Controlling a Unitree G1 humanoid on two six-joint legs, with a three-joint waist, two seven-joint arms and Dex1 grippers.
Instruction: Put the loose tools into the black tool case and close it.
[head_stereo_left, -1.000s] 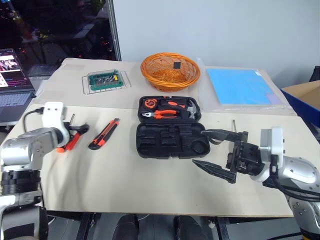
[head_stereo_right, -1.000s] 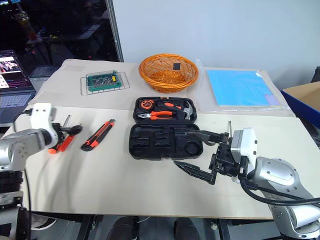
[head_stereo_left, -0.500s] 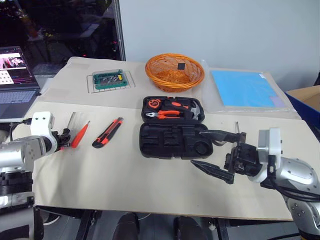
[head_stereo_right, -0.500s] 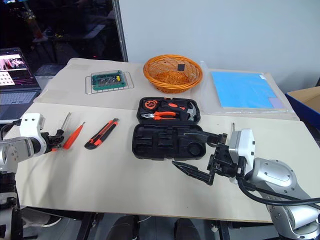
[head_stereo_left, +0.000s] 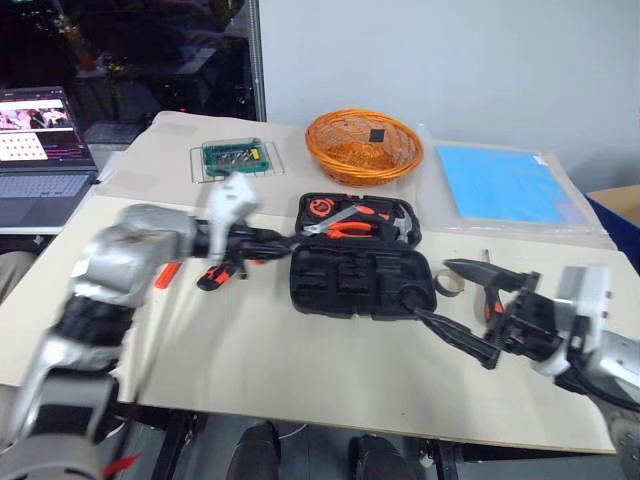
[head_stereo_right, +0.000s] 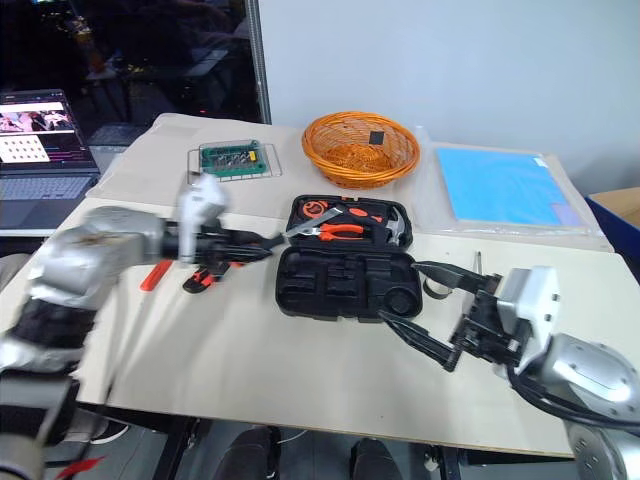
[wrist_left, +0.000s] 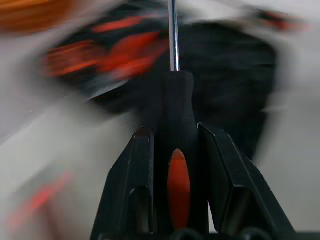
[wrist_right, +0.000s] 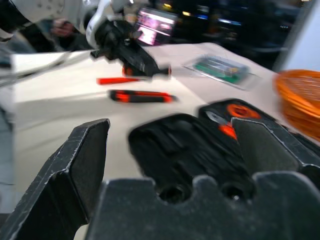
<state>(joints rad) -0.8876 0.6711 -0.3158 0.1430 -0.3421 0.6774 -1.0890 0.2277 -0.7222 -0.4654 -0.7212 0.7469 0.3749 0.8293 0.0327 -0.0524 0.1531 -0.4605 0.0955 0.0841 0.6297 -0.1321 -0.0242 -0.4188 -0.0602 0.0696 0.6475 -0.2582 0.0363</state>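
The black tool case (head_stereo_left: 355, 285) lies open in the middle of the table, its lid half holding pliers, a hammer and a tape measure. My left gripper (head_stereo_left: 262, 241) is shut on a screwdriver (wrist_left: 178, 125) with a black and orange handle, its shaft pointing at the case lid. Behind that arm lie an orange-black utility knife (head_stereo_right: 203, 277) and another screwdriver (head_stereo_right: 152, 277). My right gripper (head_stereo_left: 428, 290) stands open at the case's right end. A greyish tape roll (head_stereo_left: 452, 284) and a third screwdriver (head_stereo_left: 488, 262) lie by its fingers.
An orange wicker basket (head_stereo_left: 364, 146) stands behind the case. A green box of bits (head_stereo_left: 232, 157) sits at the back left and a blue sheet (head_stereo_left: 510, 185) at the back right. An open laptop (head_stereo_left: 40, 140) is off the table's left.
My left gripper has shut on a screwdriver at the far left, lifted it and swung it right toward the case. The right gripper stays open and has shifted slightly right.
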